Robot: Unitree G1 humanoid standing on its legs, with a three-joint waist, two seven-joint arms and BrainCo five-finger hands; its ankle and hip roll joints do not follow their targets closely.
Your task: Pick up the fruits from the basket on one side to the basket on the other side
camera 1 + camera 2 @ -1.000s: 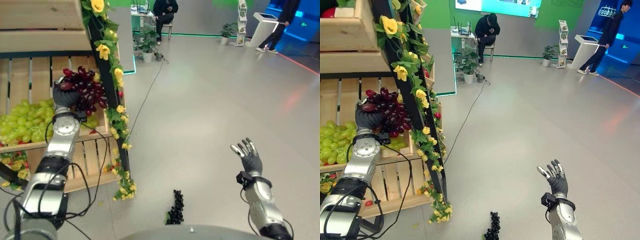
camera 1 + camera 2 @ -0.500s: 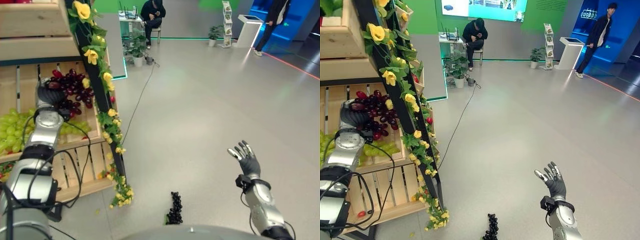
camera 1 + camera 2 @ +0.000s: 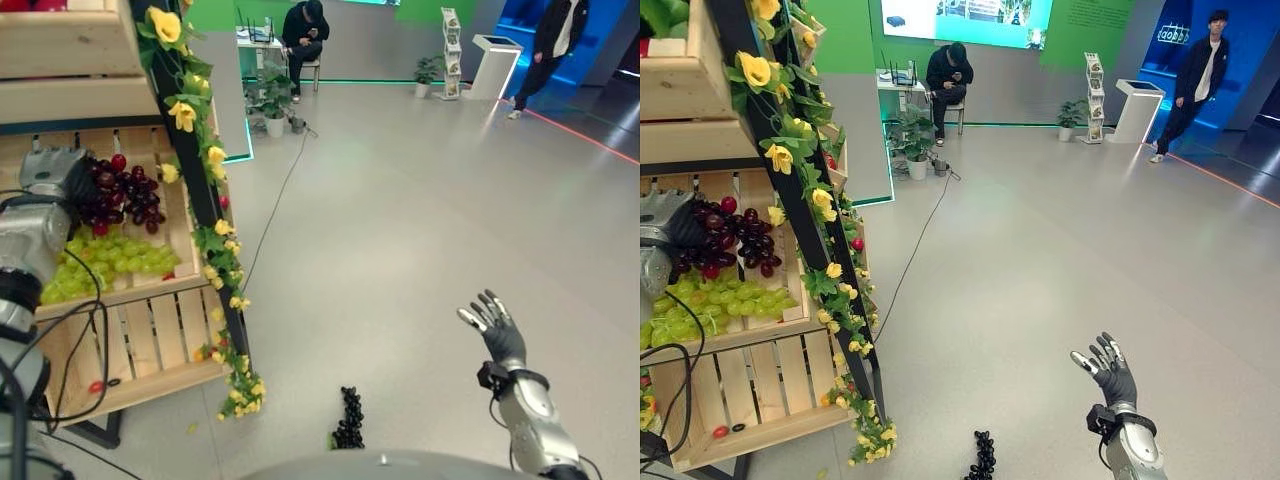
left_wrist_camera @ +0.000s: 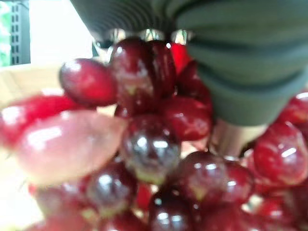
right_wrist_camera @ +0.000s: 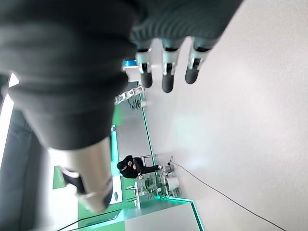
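Observation:
A bunch of dark red grapes [image 3: 122, 195] hangs over the back of a wooden crate [image 3: 120, 294] on the shelf stand. My left hand [image 3: 55, 172] is shut on it from the left. In the left wrist view the red grapes [image 4: 144, 144] press right up against the hand's dark cover [image 4: 226, 62]. Green grapes [image 3: 110, 258] lie in the crate under the bunch. My right hand [image 3: 497, 334] is held up over the floor at the lower right, fingers spread and holding nothing. Its fingers [image 5: 166, 72] stand straight in the right wrist view.
A dark post wound with yellow flowers and leaves [image 3: 200, 190] runs down the stand's right edge. A bunch of black grapes [image 3: 350, 416] lies on the grey floor. A person sits far back [image 3: 304, 26]; another person stands at the far right [image 3: 553, 30]. A cable [image 3: 275, 210] crosses the floor.
The view has shifted. My left hand has carried the red grapes leftward and deeper into the crate, above the green grapes. The right hand has barely moved.

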